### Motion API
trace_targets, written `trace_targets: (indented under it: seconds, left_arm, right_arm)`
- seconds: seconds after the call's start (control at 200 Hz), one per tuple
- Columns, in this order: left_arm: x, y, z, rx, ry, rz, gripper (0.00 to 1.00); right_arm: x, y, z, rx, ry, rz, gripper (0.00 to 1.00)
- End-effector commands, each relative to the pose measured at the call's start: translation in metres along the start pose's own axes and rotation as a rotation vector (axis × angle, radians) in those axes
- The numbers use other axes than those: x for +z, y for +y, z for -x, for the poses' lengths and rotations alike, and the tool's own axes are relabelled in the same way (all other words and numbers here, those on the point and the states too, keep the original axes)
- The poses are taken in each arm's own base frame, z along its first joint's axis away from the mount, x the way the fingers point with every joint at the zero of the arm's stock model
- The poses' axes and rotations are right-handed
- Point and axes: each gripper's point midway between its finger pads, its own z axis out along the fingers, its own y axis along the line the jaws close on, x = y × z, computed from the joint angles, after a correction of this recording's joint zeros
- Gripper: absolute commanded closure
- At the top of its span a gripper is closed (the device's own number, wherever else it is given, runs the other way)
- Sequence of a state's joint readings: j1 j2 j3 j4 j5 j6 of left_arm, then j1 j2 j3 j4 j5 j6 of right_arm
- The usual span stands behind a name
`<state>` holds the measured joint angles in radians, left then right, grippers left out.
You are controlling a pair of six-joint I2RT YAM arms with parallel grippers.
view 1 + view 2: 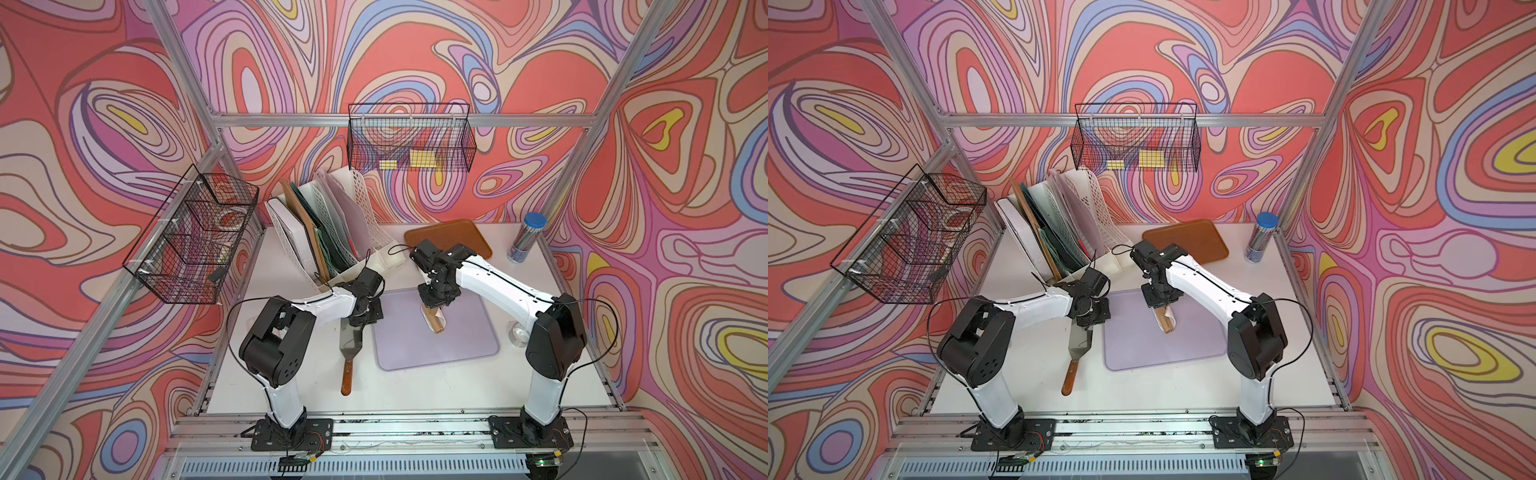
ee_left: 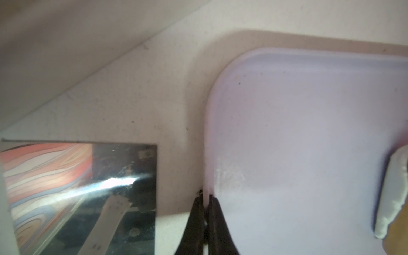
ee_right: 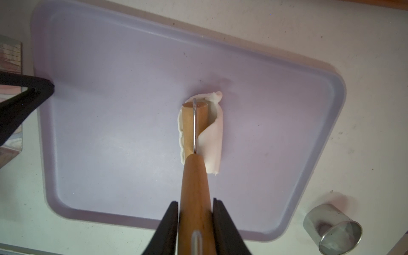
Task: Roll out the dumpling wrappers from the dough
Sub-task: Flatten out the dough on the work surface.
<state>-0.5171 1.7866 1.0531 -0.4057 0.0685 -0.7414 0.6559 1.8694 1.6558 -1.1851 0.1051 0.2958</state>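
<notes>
A purple mat (image 3: 110, 110) lies mid-table, seen in both top views (image 1: 457, 345) (image 1: 1183, 345). My left gripper (image 2: 206, 195) is shut on the mat's left rim, which sits pinched between the fingertips. My right gripper (image 3: 195, 202) is shut on the wooden handle of a small roller (image 3: 188, 128). The roller rests on the mat's middle. White dough (image 3: 213, 141) is a thin sheet curled up around the roller's barrel, also showing in a top view (image 1: 428, 318). The dumpling wrappers are out of view.
A metal ring cutter (image 3: 333, 227) lies on the table right of the mat. A steel spatula (image 1: 351, 340) with a wooden handle lies left of it. At the back stand a white file rack (image 1: 332, 224), a brown tray (image 1: 449, 237) and a tube of pens (image 1: 525, 239).
</notes>
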Motion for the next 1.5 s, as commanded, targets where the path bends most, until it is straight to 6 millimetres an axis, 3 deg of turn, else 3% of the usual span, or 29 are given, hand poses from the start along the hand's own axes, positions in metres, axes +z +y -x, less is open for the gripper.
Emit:
trace_targets:
  seconds: [0.0,0.165,0.265,0.436,0.646,0.741,0.861,0.921,1.017,1.177,1.337,1.497]
  left_arm:
    - [0.002,0.002,-0.016,-0.003,0.051,-0.007,1.0]
    - [0.001,0.001,-0.015,-0.002,0.049,-0.01,1.0]
    - [0.001,0.002,-0.015,-0.003,0.051,-0.009,1.0]
    - [-0.001,0.003,-0.014,-0.003,0.044,-0.001,1.0]
    - [-0.003,0.003,-0.013,-0.009,0.036,-0.001,1.0]
    - [-0.003,0.002,-0.015,-0.033,0.026,-0.017,1.0]
    - [-0.002,0.004,-0.017,-0.075,0.022,-0.025,1.0]
    - [-0.002,0.005,-0.017,-0.098,0.014,-0.026,1.0]
    - [-0.005,0.005,-0.016,-0.134,-0.006,-0.039,1.0]
    - [-0.007,0.004,-0.016,-0.143,-0.012,-0.05,1.0]
    - [-0.003,0.001,-0.018,-0.143,0.009,-0.059,1.0]
    - [-0.003,0.001,-0.019,-0.143,0.014,-0.064,1.0]
  right_arm:
    - [0.035,0.039,-0.013,0.023,0.089,0.15,1.0]
    - [0.019,0.057,0.0,0.026,0.042,0.28,1.0]
    - [0.019,0.069,0.001,0.027,0.054,0.361,1.0]
    - [0.022,0.054,0.006,0.068,0.042,0.338,1.0]
    - [-0.036,0.08,0.017,0.026,-0.057,0.563,1.0]
    - [-0.069,0.069,0.019,0.082,-0.125,0.616,1.0]
    - [-0.089,0.025,0.012,0.299,-0.171,0.637,1.0]
    - [-0.084,0.005,-0.003,0.408,-0.142,0.598,1.0]
    - [-0.075,-0.005,-0.028,0.517,-0.062,0.62,1.0]
    - [-0.073,-0.05,-0.04,0.77,-0.145,0.682,1.0]
    - [-0.057,-0.033,-0.039,0.786,-0.047,0.843,1.0]
    - [-0.036,-0.055,-0.044,0.829,-0.055,0.704,1.0]
